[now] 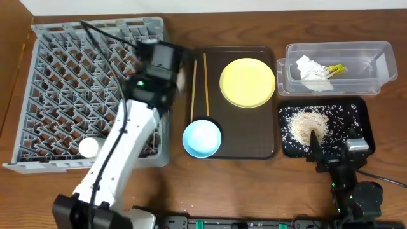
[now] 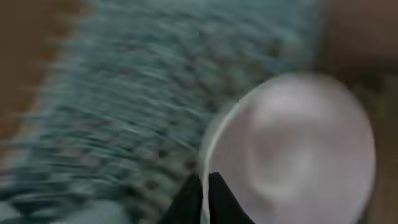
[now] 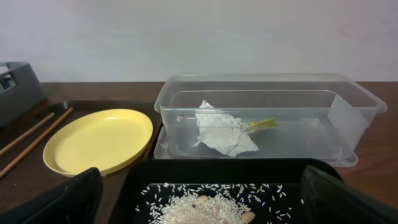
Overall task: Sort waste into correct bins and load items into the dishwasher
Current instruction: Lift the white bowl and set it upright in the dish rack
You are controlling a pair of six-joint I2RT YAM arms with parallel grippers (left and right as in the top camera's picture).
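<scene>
My left gripper is shut on the rim of the white bowl and holds it at the right edge of the grey dish rack. The left wrist view is motion-blurred, with the jaws pinching the rim over the rack. A white cup lies in the rack. The yellow plate, the blue bowl and two chopsticks sit on the brown tray. My right gripper is open over the black tray of rice scraps.
The clear tub at the back right holds the tissue and the wrapper. The right wrist view shows the tub, tissue, wrapper, plate and rice.
</scene>
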